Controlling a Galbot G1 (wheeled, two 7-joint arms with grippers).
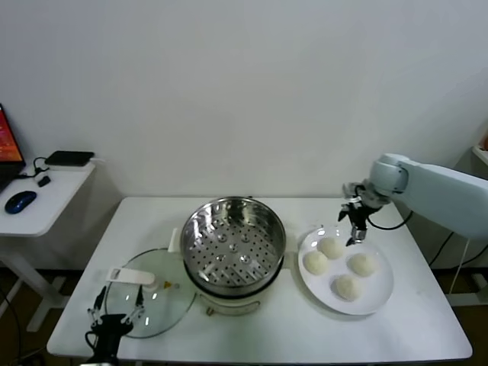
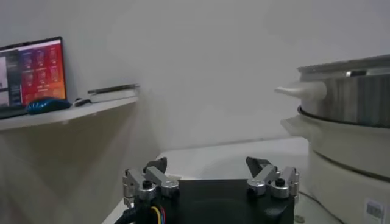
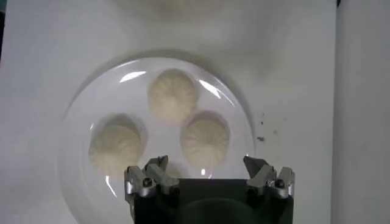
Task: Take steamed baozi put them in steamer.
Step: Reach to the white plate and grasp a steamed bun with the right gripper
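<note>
1. Four baozi (image 1: 332,247) sit on a white plate (image 1: 380,299) at lower right of the head view.
2. The right gripper (image 1: 354,231) hangs just above the plate's far edge, jaws spread, holding nothing.
3. The steamer (image 1: 232,244) stands at centre, beside a glass lid (image 1: 156,301).
4. The left gripper (image 1: 114,313) waits at lower left, jaws spread.

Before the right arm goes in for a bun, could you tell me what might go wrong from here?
The four steamed baozi lie close together on the plate, so the open right gripper could nudge a neighbour while closing. The soft buns may dent. The steamer has a tall rim that a carried bun must clear.
</note>
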